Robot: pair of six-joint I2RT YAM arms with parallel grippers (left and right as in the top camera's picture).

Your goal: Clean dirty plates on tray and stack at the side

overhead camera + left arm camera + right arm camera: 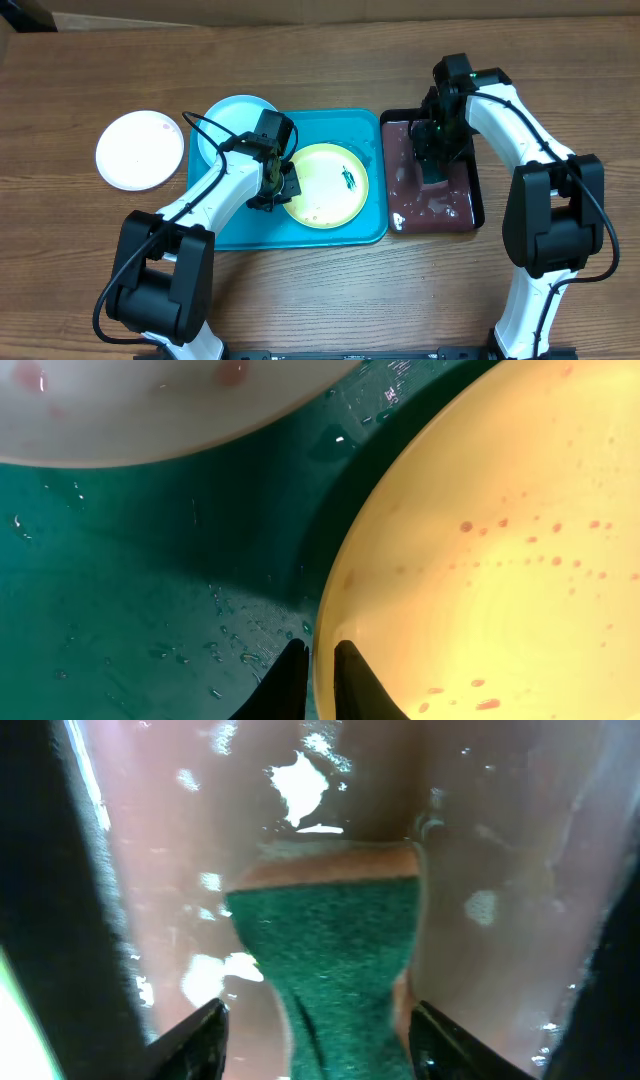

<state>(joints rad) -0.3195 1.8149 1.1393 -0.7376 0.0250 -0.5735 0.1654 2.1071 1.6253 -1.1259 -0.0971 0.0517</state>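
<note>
A yellow-green plate (325, 190) with a dark smudge lies in the turquoise tray (360, 125). My left gripper (278, 188) is shut on its left rim. In the left wrist view that rim passes between the two fingertips of the left gripper (320, 660), and the yellow-green plate (500, 550) carries small red specks. A pale blue plate (235, 120) sits at the tray's back left corner. A white plate (140, 150) lies on the table left of the tray. My right gripper (318, 1038) is open, low astride a green sponge (330, 950), with a gap at its left finger.
The sponge lies in a black tray (470, 215) holding reddish-brown liquid, right beside the turquoise tray. Water droplets dot the turquoise tray's floor (120, 590). The pale blue plate (150, 410) lies close to the yellow-green one. Both arms reach in from the table's near edge.
</note>
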